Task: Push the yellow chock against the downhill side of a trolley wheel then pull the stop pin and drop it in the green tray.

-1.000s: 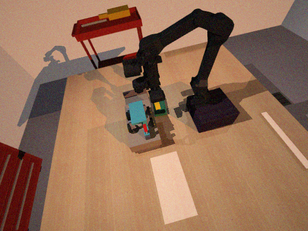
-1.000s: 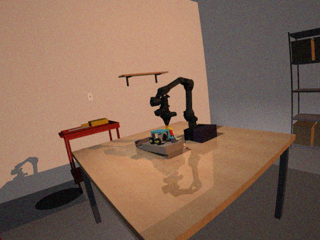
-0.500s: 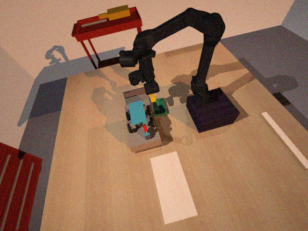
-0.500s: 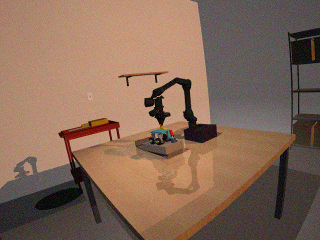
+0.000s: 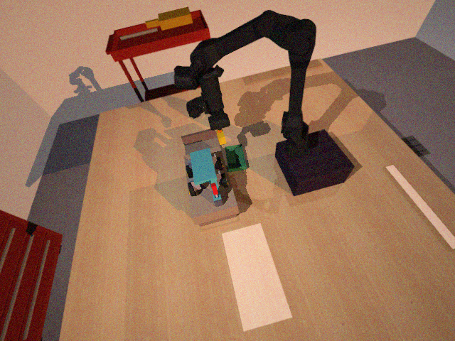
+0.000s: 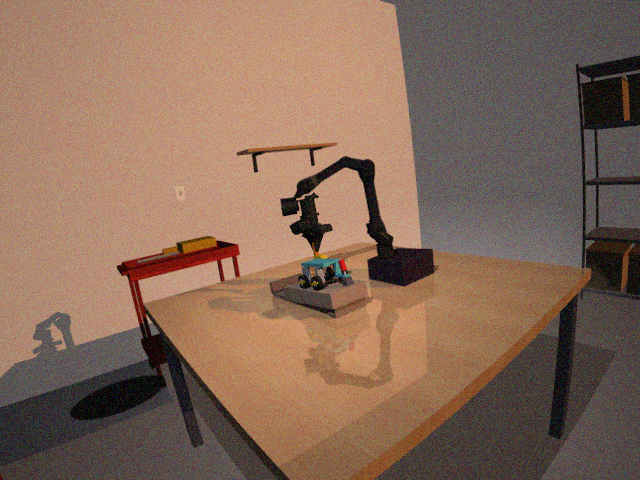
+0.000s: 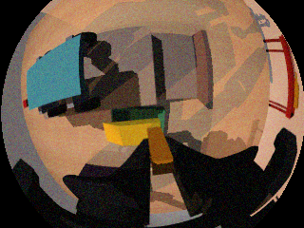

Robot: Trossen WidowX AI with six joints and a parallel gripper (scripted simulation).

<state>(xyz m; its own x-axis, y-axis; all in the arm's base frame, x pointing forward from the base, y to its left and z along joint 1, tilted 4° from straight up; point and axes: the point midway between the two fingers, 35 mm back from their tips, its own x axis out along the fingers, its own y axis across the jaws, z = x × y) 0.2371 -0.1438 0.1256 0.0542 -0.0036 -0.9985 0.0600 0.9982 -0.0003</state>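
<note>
My gripper [image 6: 315, 249] [image 7: 156, 142] is shut on the orange handle of the yellow chock [image 5: 221, 137] [image 6: 321, 255] [image 7: 125, 133]. The chock is held in the air, beside the ramp's lower part in the top view. The trolley with the blue top [image 5: 202, 165] [image 6: 321, 263] [image 7: 56, 73] stands on the grey ramp [image 5: 212, 207] [image 6: 310, 296] [image 7: 178, 66]. The red-headed stop pin [image 5: 214, 189] [image 6: 342, 265] stands upright at the trolley's uphill end; only a bit of red shows in the wrist view. The green tray [image 5: 245, 161] [image 7: 138, 114] is beside the ramp, partly behind the chock in the wrist view.
The arm's dark base block [image 5: 316, 165] [image 6: 400, 267] stands beyond the tray. The ramp has a raised lip [image 5: 200, 136] [image 7: 203, 68] at its low end. A red cart [image 5: 161, 45] [image 6: 180, 260] stands past the table's edge.
</note>
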